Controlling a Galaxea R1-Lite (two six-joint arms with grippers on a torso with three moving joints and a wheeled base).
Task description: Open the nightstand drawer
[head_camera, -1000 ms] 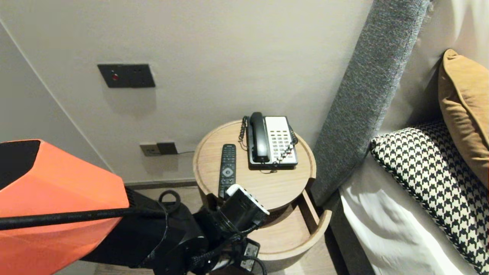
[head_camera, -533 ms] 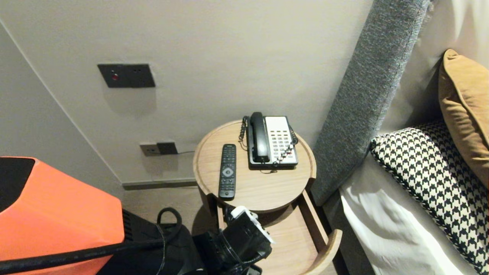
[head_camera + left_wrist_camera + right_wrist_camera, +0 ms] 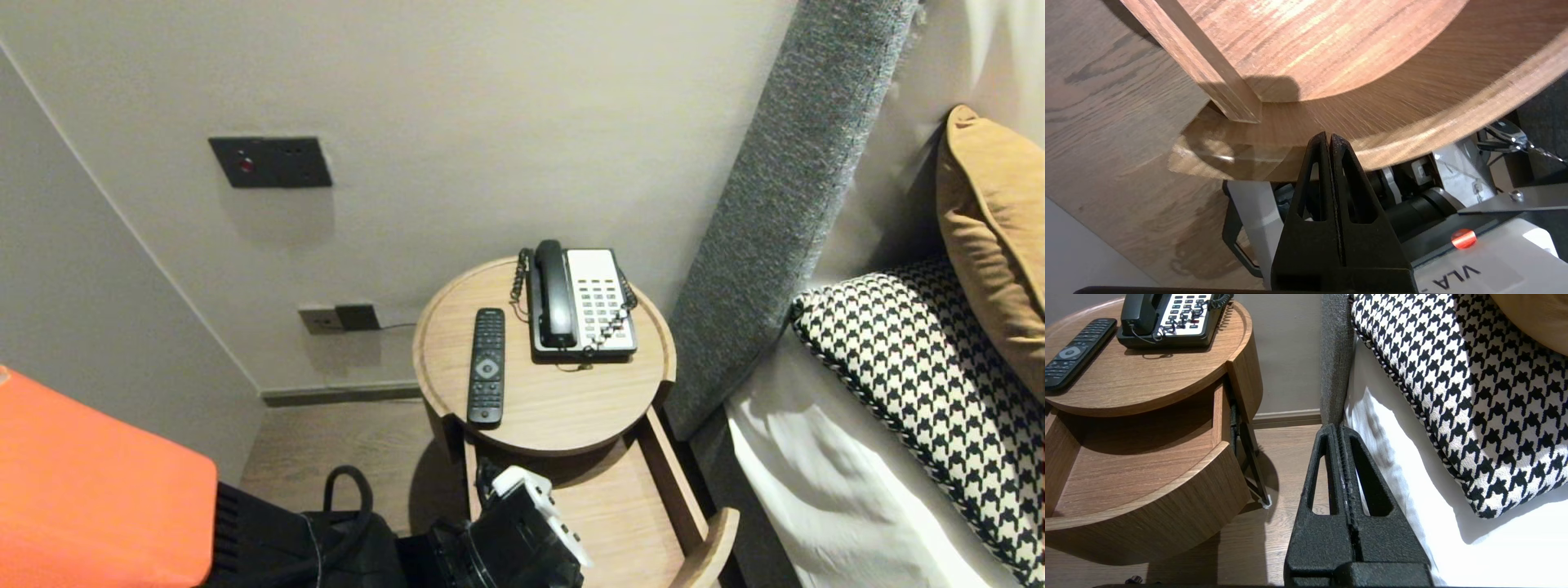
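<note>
Drawer (image 3: 671,482) far out, left hand (image 3: 1329,136) shut at its front
Your left hand holds nothing; its shut tips sit right at the drawer's curved front, lower than the table top. Pull more and I think the drawer may bump your own body (image 3: 1486,265) or slip out. A second ago the drawer stuck out less. Your right hand (image 3: 1340,428) rests shut, right of the drawer.

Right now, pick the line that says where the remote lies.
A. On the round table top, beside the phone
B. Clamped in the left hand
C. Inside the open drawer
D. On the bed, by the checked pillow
A: the remote lies flat on the round table top next to the phone, above the pulled-out drawer.
</note>
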